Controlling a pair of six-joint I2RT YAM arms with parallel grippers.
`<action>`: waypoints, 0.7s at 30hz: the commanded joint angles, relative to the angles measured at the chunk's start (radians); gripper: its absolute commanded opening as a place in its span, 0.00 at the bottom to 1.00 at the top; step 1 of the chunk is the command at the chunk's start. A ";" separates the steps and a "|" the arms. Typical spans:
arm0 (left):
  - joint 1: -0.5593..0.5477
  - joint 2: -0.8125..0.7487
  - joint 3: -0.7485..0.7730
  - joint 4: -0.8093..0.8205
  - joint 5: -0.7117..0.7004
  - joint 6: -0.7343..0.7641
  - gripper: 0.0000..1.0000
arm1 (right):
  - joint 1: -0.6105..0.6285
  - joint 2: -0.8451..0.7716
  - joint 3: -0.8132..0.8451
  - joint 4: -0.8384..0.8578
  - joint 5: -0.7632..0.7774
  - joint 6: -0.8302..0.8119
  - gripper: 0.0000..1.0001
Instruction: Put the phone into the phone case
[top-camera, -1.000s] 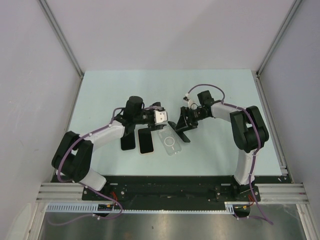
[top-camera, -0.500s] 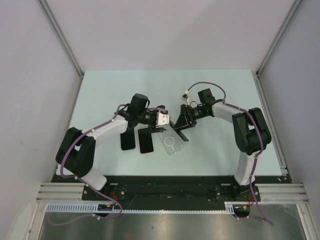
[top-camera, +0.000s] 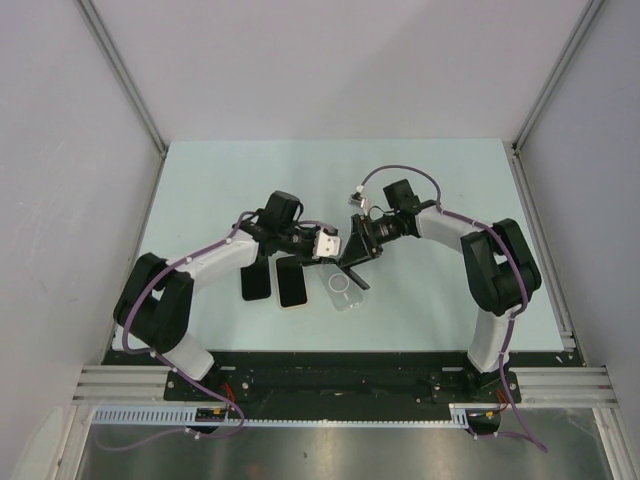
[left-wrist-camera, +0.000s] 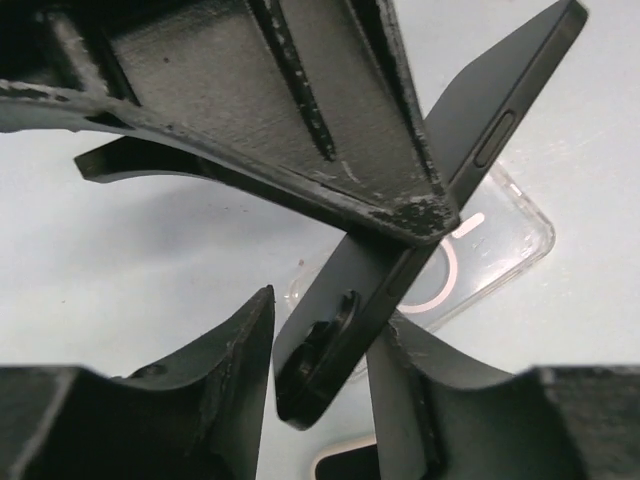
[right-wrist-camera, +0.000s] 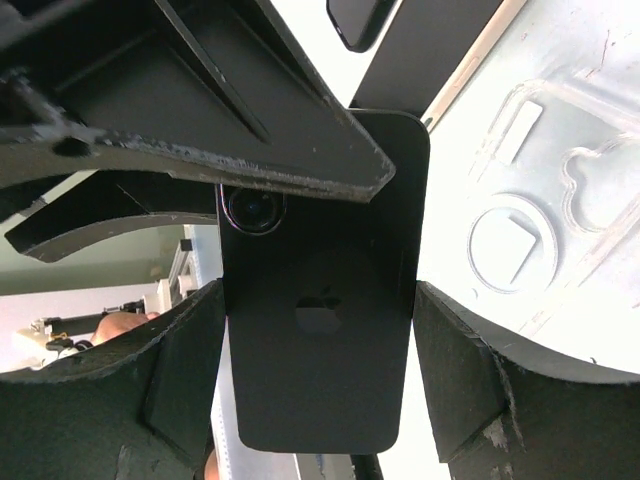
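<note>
The phone case (top-camera: 343, 298) lies flat on the table (top-camera: 450, 300), toward its near edge, with the phone (top-camera: 353, 266) tilted above its far end. A second phone (top-camera: 292, 282) lies just left of the case, and a third phone (top-camera: 256, 282) lies just left of that one.

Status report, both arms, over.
Right gripper shut on phone, tilted over clear case. Left gripper straddles phone's end, grip unclear. Case empty on table; two other phones beside it.
</note>
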 joint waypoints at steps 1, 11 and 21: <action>-0.009 -0.001 0.048 -0.078 0.069 0.054 0.40 | -0.009 -0.054 0.010 0.001 -0.065 0.000 0.61; -0.009 0.009 0.125 -0.186 0.061 0.015 0.04 | -0.055 -0.166 0.010 0.024 0.110 0.075 0.74; -0.006 0.008 0.174 -0.330 0.097 -0.044 0.00 | -0.032 -0.331 0.010 0.027 0.299 -0.031 0.74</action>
